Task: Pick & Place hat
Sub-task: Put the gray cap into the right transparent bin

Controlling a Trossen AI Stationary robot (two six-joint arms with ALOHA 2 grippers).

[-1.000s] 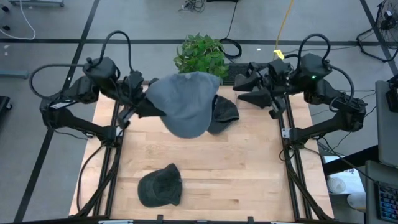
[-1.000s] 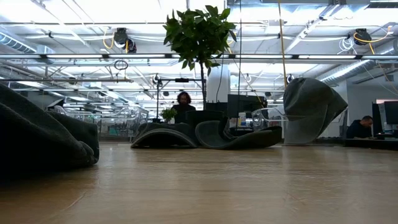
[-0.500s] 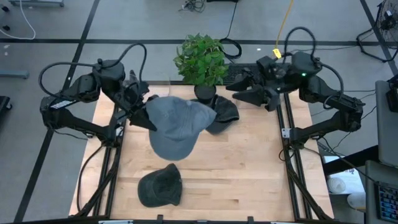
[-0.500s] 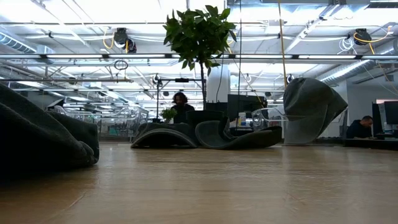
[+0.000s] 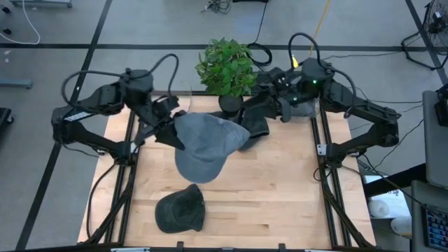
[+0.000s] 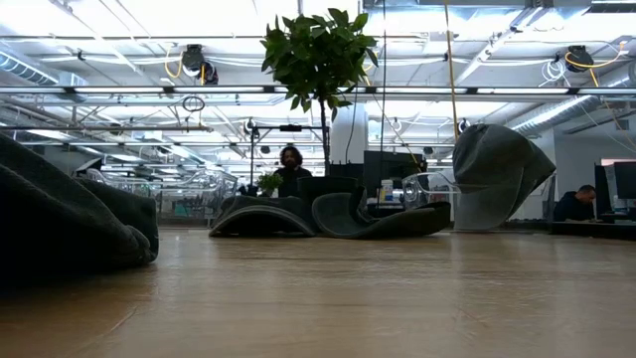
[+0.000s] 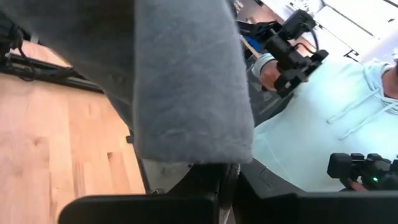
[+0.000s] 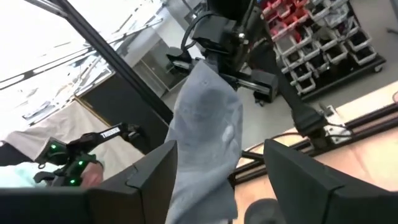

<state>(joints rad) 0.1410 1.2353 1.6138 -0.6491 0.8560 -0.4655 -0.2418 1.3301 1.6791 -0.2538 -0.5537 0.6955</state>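
We see a grey hat (image 7: 180,81) filling the upper left and centre of the frame, its fabric hanging down to the left gripper (image 7: 208,186) at the bottom centre, whose dark fingers (image 7: 214,177) are closed on its lower edge. At the lower left lies the light wooden table (image 7: 56,155). On the right we find a person in a pale hoodie (image 7: 323,137), and at the upper right a dark device (image 7: 292,43), perhaps the other arm's gripper, though we cannot be sure.

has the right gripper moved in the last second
Yes. In the high view the right gripper has swung left from the table's right rail toward the plant pot, reaching at the grey hat.
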